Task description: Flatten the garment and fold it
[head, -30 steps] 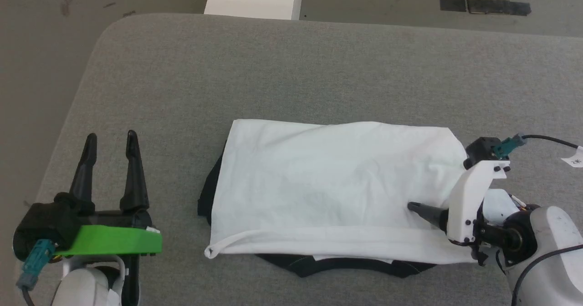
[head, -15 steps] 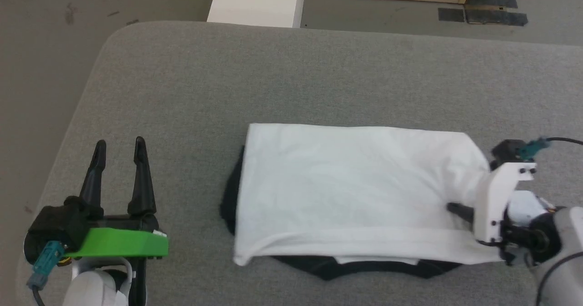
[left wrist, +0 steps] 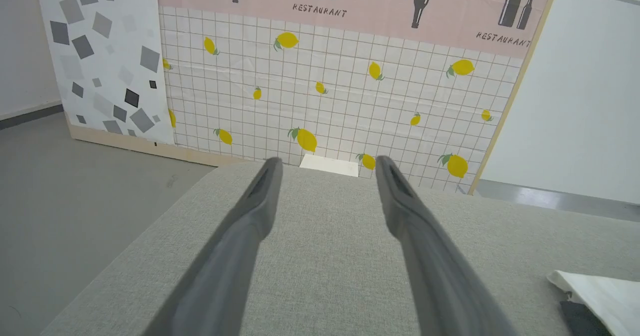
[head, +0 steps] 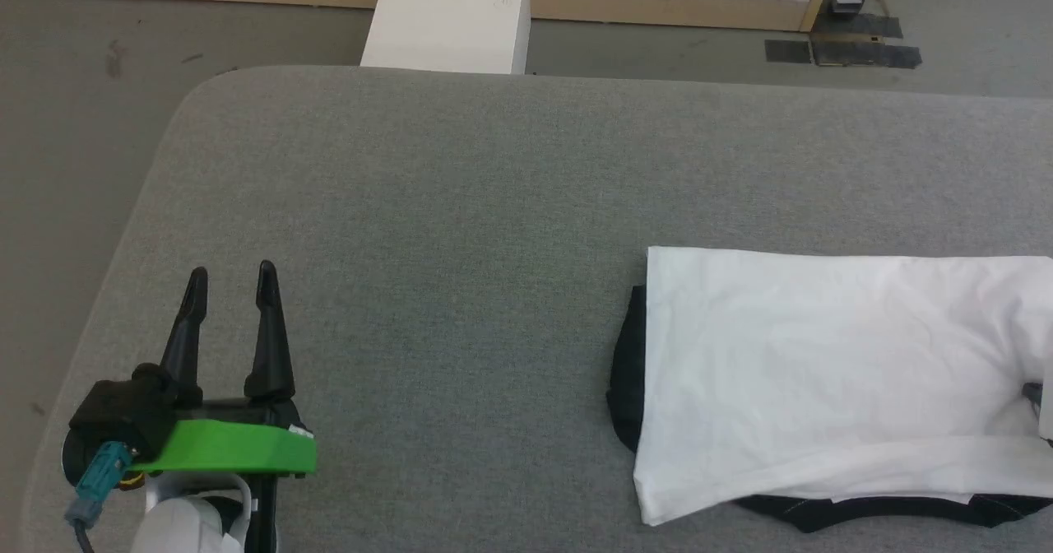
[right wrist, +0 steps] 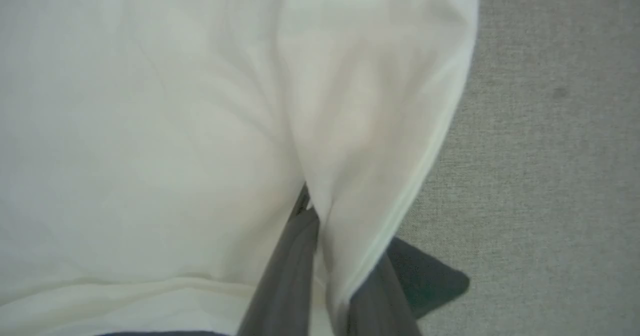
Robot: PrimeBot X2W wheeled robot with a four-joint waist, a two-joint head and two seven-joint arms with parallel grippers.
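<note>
The garment (head: pixel 823 364) lies folded into a long white rectangle on the right of the grey table (head: pixel 411 199), running off the head view's right edge. Black sleeve and collar cloth pokes out at its left end and along its near edge. My right gripper (right wrist: pixel 312 211) is shut on a fold of the white cloth at the garment's (right wrist: pixel 150 126) right end; one finger is partly hidden under the fabric. A dark sliver of the right gripper (head: pixel 1036 392) sits at the head view's right edge. My left gripper (head: pixel 232 274) (left wrist: pixel 327 162) is open and holds nothing, far left of the garment (left wrist: pixel 595 291).
The table's rounded far-left corner (head: pixel 193 84) drops to grey floor on the left. A white block (head: pixel 448 14) stands just past the far edge. A tiled lemon-print wall panel (left wrist: pixel 325 86) is behind it. Dark mats (head: pixel 839 49) lie on the floor at the back right.
The garment has slid a long way to the right across the table, pulled by my right gripper, which has almost left the head view. The camera tilted slightly. My left gripper barely moved.
</note>
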